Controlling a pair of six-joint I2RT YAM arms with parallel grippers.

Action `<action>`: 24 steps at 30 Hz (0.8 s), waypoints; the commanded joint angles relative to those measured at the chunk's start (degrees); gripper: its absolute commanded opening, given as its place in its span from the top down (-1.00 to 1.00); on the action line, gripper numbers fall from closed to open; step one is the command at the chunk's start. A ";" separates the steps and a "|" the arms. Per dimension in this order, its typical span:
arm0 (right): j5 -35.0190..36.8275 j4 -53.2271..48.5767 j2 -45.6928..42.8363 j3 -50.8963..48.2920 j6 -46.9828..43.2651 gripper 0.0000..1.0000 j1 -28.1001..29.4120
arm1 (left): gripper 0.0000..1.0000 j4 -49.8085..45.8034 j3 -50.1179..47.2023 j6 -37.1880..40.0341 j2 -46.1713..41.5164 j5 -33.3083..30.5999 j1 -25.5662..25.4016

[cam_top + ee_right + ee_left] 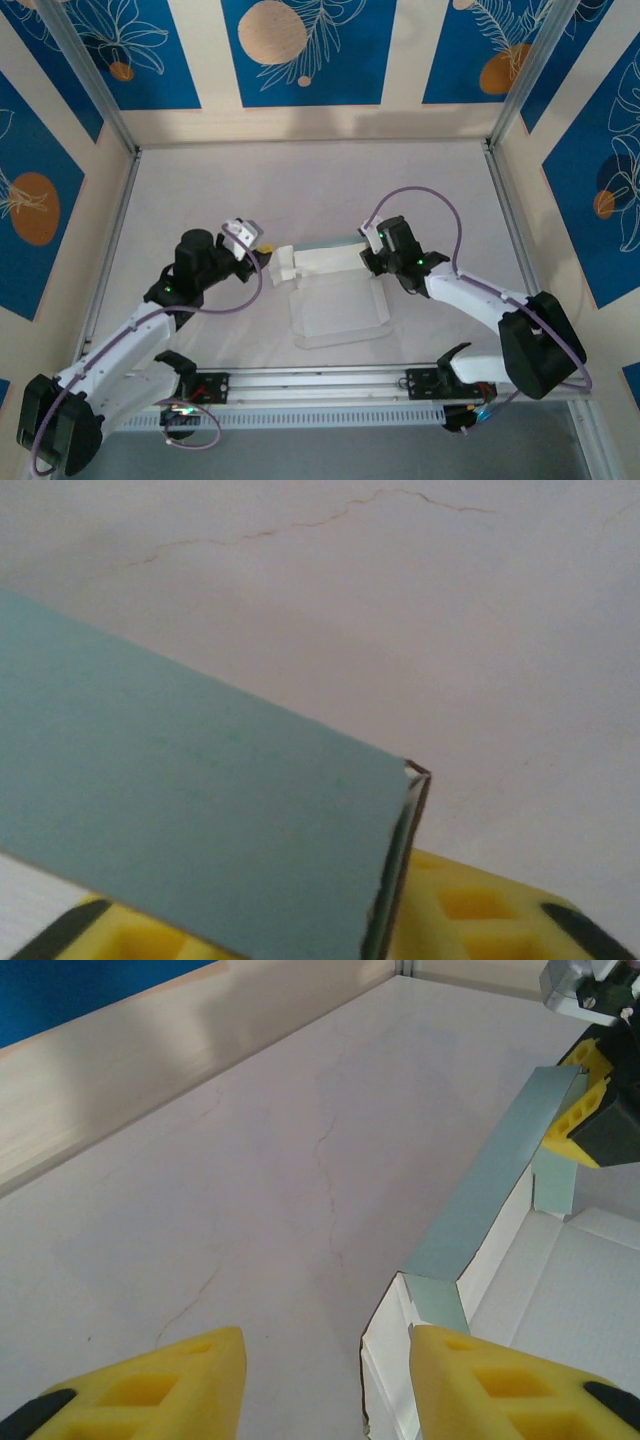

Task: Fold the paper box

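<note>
The paper box [337,308] lies in the middle of the table, white face up, with its far wall [325,255] folded upright. From the left wrist that wall [500,1180] is a mint-green strip. My left gripper [264,262] is at the wall's left end and stands open [325,1390]. A white corner flap [390,1360] sits just inside its right finger [500,1385]. My right gripper [371,252] is at the wall's right end. Its yellow pads [480,910] are closing on the folded green edge [395,880] of the panel [200,810].
A metal rail [320,382] runs along the near edge between the arm bases. Frame posts [95,85] and patterned blue walls enclose the pale tabletop [300,180]. Bare table lies beyond the box.
</note>
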 commanded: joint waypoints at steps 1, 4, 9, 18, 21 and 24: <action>1.08 -1.31 0.95 1.36 -0.49 0.53 0.59 | 0.05 1.65 0.18 -1.18 -1.49 -1.71 -0.38; 1.30 -1.75 1.61 1.56 -0.55 0.42 0.59 | 0.04 1.23 0.95 -1.86 -1.51 -1.26 -0.36; -0.31 -3.91 1.16 1.77 0.39 0.25 0.26 | 0.02 2.01 1.41 -3.59 -1.67 -1.20 -0.39; -1.41 3.00 -2.38 -0.96 17.97 0.05 0.81 | 0.00 3.45 1.20 -4.37 -1.16 -0.94 -0.24; 0.70 10.79 -0.14 -4.00 17.69 0.05 2.37 | -0.01 3.88 1.28 -4.37 -1.01 -0.17 -0.19; 3.22 19.01 0.93 -7.61 14.82 0.02 3.65 | -0.02 4.38 0.74 -4.37 -1.38 0.03 -0.21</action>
